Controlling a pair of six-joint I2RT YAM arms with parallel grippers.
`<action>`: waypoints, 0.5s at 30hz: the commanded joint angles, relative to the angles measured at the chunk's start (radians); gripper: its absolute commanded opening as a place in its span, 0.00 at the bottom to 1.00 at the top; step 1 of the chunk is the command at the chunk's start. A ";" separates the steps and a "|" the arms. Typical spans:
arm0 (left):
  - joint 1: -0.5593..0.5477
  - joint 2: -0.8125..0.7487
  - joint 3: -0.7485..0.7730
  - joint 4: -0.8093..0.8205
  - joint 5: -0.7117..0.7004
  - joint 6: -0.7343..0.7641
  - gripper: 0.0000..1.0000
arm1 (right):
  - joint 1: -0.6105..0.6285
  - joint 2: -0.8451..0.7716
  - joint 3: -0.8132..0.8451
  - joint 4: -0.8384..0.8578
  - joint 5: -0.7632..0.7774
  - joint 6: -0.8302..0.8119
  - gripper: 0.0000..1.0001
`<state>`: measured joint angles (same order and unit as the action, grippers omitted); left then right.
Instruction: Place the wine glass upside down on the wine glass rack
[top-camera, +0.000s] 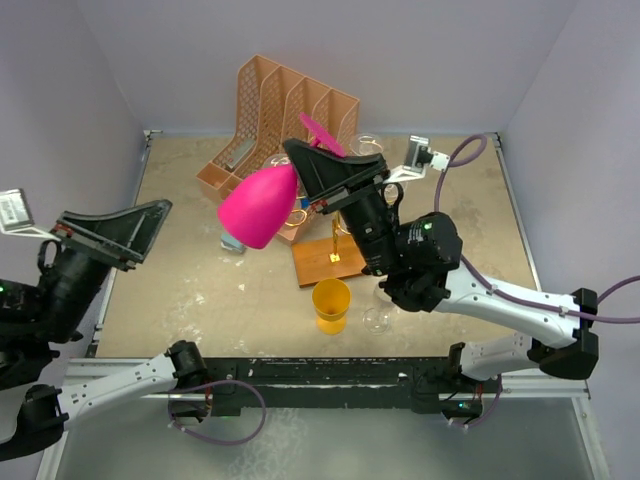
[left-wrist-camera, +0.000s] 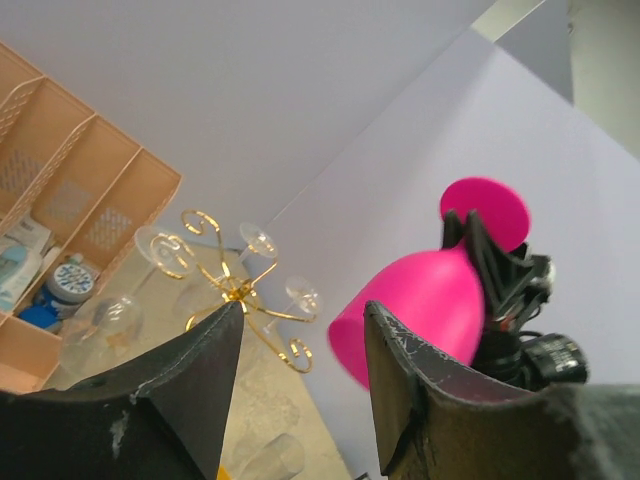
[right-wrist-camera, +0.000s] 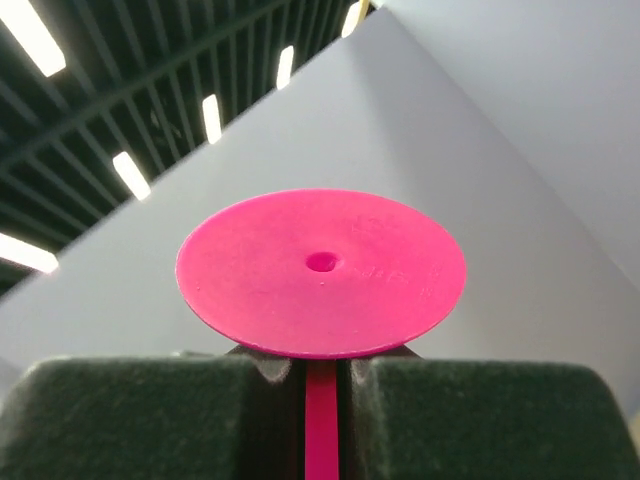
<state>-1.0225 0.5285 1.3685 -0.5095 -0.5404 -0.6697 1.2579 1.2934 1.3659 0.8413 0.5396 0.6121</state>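
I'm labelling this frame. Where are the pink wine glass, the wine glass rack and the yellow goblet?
pink wine glass (top-camera: 258, 208): top external view, its bowl.
wine glass rack (top-camera: 318, 265): top external view, its wooden base.
yellow goblet (top-camera: 331, 299): top external view, its bowl.

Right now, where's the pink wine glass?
In the top view, the pink wine glass is mid-air over mid-table, stem clamped in the right gripper, bowl tilted left, close by the gold wine glass rack and in front of the peach file organizer.

Left arm (top-camera: 115, 385) and right arm (top-camera: 510, 305): white tubular links, black joint housings, green indicator lights (top-camera: 428, 226), purple cables (top-camera: 612, 319), white camera brackets (top-camera: 418, 158), scuffed black wedge-shaped gripper fingers (left-wrist-camera: 200, 390)
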 joint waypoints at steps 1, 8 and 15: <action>0.000 0.054 0.100 -0.061 0.019 -0.089 0.49 | 0.007 0.004 0.008 -0.100 -0.190 -0.238 0.00; 0.000 0.103 0.143 -0.031 0.131 -0.201 0.50 | 0.006 -0.021 -0.055 -0.143 -0.405 -0.396 0.00; 0.000 0.127 0.133 -0.043 0.173 -0.279 0.52 | 0.009 -0.025 -0.104 -0.158 -0.459 -0.499 0.00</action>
<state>-1.0225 0.6361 1.4937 -0.5507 -0.4137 -0.8936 1.2617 1.3018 1.2686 0.6506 0.1440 0.2199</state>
